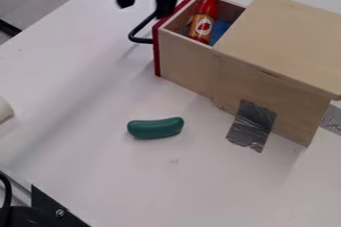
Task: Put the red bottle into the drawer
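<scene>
Red, the bottle [202,21] sits in the open drawer [184,60] toward one o'clock, its neck above the rim. Near it, between eleven and twelve, hangs my gripper [142,12], jaws spread apart. A blue thing [219,31] lies beside the bottle. Silver tape [252,125] sticks to the box [286,37] at four; a green toy [155,128] lies toward six.

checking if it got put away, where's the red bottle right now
In the camera view, the red bottle is in the open drawer, its neck sticking up above the rim, beside something blue.
</scene>
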Robot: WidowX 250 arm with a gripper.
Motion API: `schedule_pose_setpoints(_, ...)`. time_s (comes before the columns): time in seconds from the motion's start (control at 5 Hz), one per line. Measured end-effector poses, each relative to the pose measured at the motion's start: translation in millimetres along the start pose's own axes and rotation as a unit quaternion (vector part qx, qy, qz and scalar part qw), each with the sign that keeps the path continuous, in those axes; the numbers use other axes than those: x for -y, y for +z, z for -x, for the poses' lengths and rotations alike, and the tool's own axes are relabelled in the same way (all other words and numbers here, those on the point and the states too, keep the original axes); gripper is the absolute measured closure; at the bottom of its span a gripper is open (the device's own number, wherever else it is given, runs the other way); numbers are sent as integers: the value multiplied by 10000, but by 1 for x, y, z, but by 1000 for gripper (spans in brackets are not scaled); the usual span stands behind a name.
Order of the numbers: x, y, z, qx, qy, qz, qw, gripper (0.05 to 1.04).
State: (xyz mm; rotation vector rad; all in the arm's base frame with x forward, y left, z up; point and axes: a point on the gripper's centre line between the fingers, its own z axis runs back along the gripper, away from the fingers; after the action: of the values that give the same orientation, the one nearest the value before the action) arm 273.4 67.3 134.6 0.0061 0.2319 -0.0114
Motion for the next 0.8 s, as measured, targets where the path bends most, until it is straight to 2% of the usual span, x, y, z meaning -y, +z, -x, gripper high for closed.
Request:
schedule_pose_setpoints(0.2, -14, -20, 28, 10, -301, -223, 9993, 89)
schedule_pose_setpoints(0.4, -18, -33, 50, 114, -459, -134, 9988, 89)
schedule_pose_setpoints(0.6, -25, -37, 67, 139, -445, -131, 9988, 89)
schedule_pose_setpoints(0.8, -28, -36, 69, 174, -407, -151, 9989, 89)
